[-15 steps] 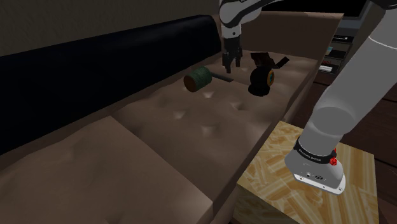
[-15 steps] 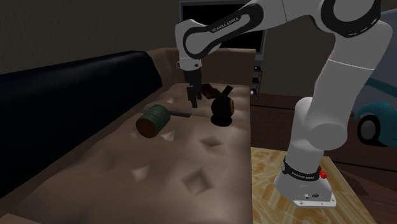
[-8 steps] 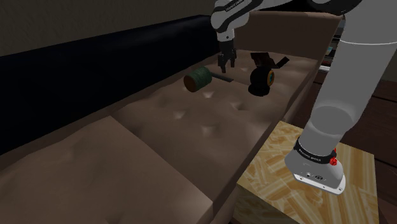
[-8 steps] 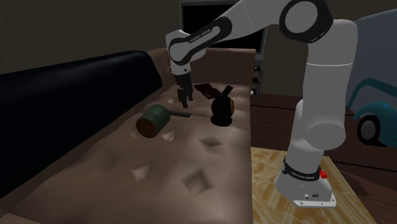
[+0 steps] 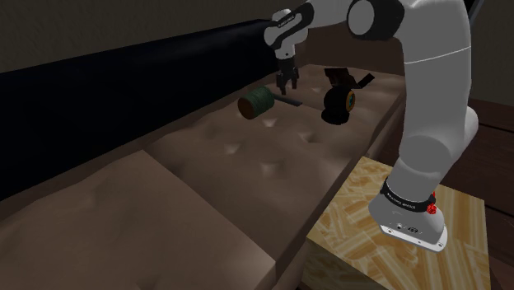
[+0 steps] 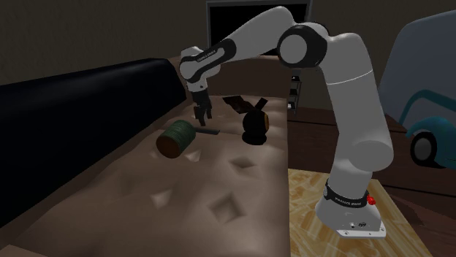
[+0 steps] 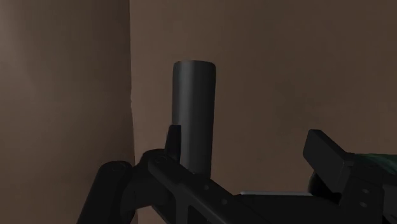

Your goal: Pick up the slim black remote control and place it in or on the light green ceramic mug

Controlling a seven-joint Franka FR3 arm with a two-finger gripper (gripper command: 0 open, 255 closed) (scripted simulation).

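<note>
The slim dark remote (image 5: 290, 100) (image 6: 210, 132) (image 7: 194, 114) lies flat on the brown sofa seat (image 5: 247, 161) (image 6: 219, 182). In the shoulder view the green mug (image 5: 254, 103) (image 6: 176, 139) lies tipped on its side just beside it, at 9 o'clock. The black gripper (image 5: 288, 85) (image 6: 202, 114) (image 7: 247, 137) hangs above the remote at 12 o'clock, released - fingers spread, grasping nothing - and a dark round object (image 5: 338, 104) (image 6: 256, 125) sits near at 3 o'clock.

Gripper (image 5: 288, 89) shifted toward the shoulder view's left, now hanging above the black remote control (image 5: 290, 101) (fingers apart), white arm (image 5: 436, 99) swung further into view
</note>
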